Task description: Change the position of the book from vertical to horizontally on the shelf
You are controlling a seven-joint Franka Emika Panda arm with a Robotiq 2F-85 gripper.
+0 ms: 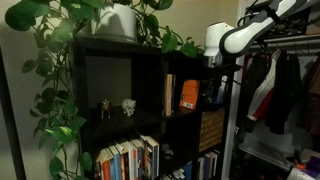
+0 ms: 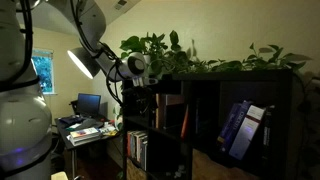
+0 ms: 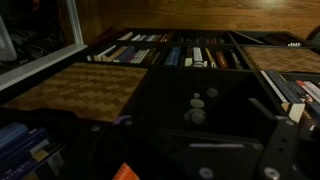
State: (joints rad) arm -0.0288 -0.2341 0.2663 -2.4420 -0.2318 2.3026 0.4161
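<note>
One claw [image 1: 207, 93] is yours to drive, and it sits right at the front of the shelf [image 1: 150, 75], by the top cubby on the side nr the clothes. It's too dark there to see the fingers, so you can't tell if the claw is wide or closed, or if it touches anything.

In the wrist view, most of the close-up stuff is black. A small orange bit [image 3: 125, 172] shows at the btm edge; can't tell what it is. Past that is a brown checker panel [image 3: 85, 88], then a long line of book spines [image 3: 170, 55].

The book [image 1: 188, 93] is bright orange. It leans in the top middle cubby, just beside your claw, w/ its cover facing out.

Under it is a dark open cubby, and a woven basket [image 1: 210, 128] fills the next cubby toward the clothes. In the cubby beside the book, two little toy animals [image 1: 116, 107] stand on the floor of the cubby. Below them is a row of books [image 1: 130, 160] in many colors.

On top of the shelf is a white pot [image 1: 122, 22], and leafy plants [image 1: 60, 60] hang down the side.

Your white arm [image 2: 90, 30] bends down to the shelf from above. In an exterior view, some blue books [image 2: 240, 128] lean in another cubby.

Far back, clothes hang on a rack [image 1: 275, 85]. Also far off are a desk screen [image 2: 88, 103] and a window [image 2: 40, 70].
</note>
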